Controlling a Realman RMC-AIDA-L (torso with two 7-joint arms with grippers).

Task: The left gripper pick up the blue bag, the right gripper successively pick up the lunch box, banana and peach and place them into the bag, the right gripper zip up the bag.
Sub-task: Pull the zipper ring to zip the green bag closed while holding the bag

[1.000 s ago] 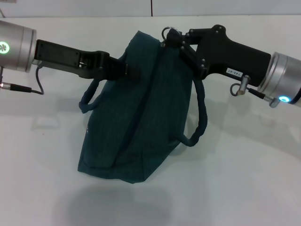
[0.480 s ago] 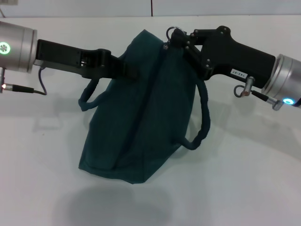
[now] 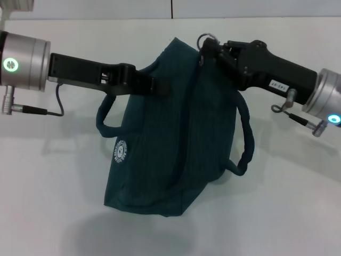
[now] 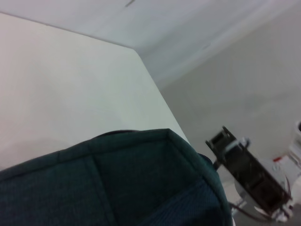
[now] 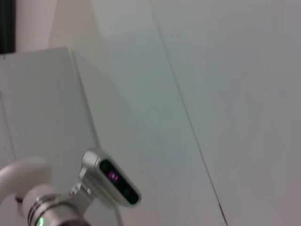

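Note:
The blue bag (image 3: 170, 138) hangs above the white table (image 3: 48, 213), its top seam closed and its round white logo (image 3: 121, 151) facing me. My left gripper (image 3: 154, 85) is shut on the bag's upper left edge. At the bag's top right corner, my right gripper (image 3: 206, 49) is shut on the ring zipper pull (image 3: 205, 39). One loop handle (image 3: 104, 120) droops at the left, the other (image 3: 245, 138) at the right. The left wrist view shows the bag's top fabric (image 4: 117, 183) close up, with the right gripper (image 4: 244, 169) beyond it. The lunch box, banana and peach are out of view.
The bag's shadow (image 3: 138, 234) falls on bare white tabletop beneath it. A wall runs along the table's far edge (image 3: 106, 18). The right wrist view shows only pale wall and a silver robot part (image 5: 110, 181).
Both arms have carried the bag to the right. The bag has turned slightly, and its white logo now shows.

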